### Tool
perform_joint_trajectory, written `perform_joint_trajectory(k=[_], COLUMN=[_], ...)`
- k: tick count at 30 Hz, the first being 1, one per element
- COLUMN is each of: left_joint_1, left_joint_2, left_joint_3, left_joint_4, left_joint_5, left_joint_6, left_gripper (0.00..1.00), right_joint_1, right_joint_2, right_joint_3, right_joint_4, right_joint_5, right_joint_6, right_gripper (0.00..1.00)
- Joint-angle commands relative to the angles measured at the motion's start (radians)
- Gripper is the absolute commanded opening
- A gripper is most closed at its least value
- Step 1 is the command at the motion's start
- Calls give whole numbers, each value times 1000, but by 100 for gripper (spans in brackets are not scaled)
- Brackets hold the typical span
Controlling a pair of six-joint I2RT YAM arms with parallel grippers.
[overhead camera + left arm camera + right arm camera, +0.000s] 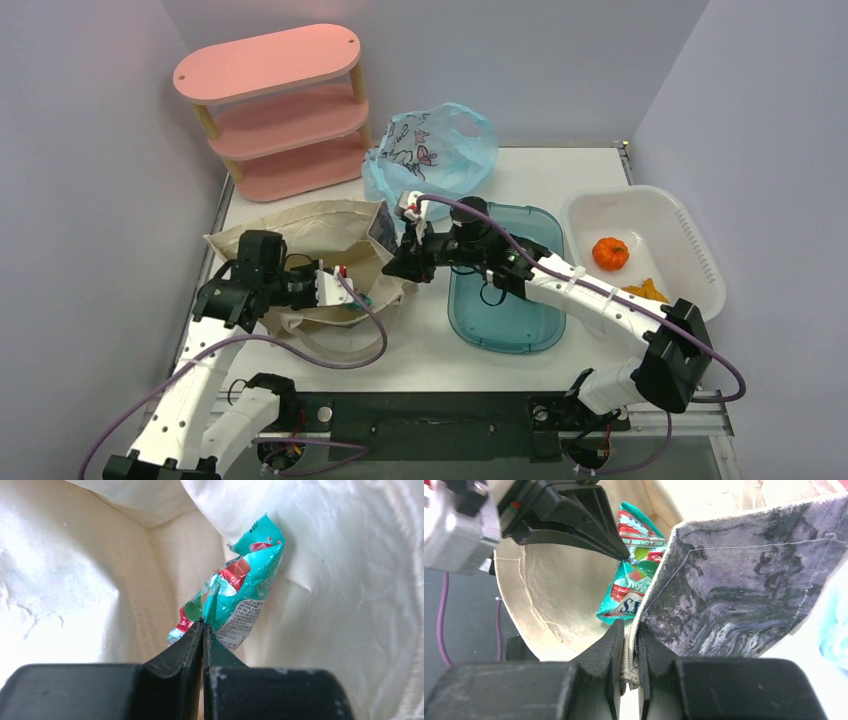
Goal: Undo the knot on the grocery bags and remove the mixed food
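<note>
The light blue grocery bag [432,150] lies crumpled at the back of the table, with no gripper on it. My left gripper [345,290] is inside the beige canvas tote [290,235], shut [203,625] on the middle of the side of the green-white-red snack packet [242,587]. My right gripper [395,262] is shut [629,636] on the tote's rim [630,655] and holds its side up. The packet [631,577] and the left fingers [574,522] also show in the right wrist view. The orange fruit [610,253] sits in the white basin [690,240]. The green fruit is out of view.
A teal tub [505,325] stands under the right arm, between the tote and the basin. A pink shelf [275,110] stands at the back left. A yellow-orange thing [645,291] lies in the basin's near part.
</note>
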Motion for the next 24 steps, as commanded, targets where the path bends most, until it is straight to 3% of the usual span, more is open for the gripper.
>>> perform_joint_trajectory(k=[1,5,7,10,13,19,24], left_joint_1=[22,22,23,24,24,24,24], left_joint_2=[-80,-118,-122,-118,-107,-66,-41], left_joint_3=[62,68,79,103,152,260,323], left_joint_4=[-4,68,91,113,120,117,118], left_joint_5=[79,66,54,38,43,29,27], left_joint_6=[-164,-283,-321,-363,-389,-416,-428], left_gripper=[0,0,0,0,0,0,0], right_joint_1=[28,65,75,70,61,55,116], right_joint_2=[22,0,-12,-26,-44,-80,-86], right_joint_3=[94,74,59,56,72,110,162], right_joint_4=[39,-43,-64,-71,-67,5,27], right_joint_5=[-33,1,23,57,88,78,87], right_joint_6=[-66,-213,-259,-270,-272,-249,-304], right_gripper=[0,0,10,46,62,76,81])
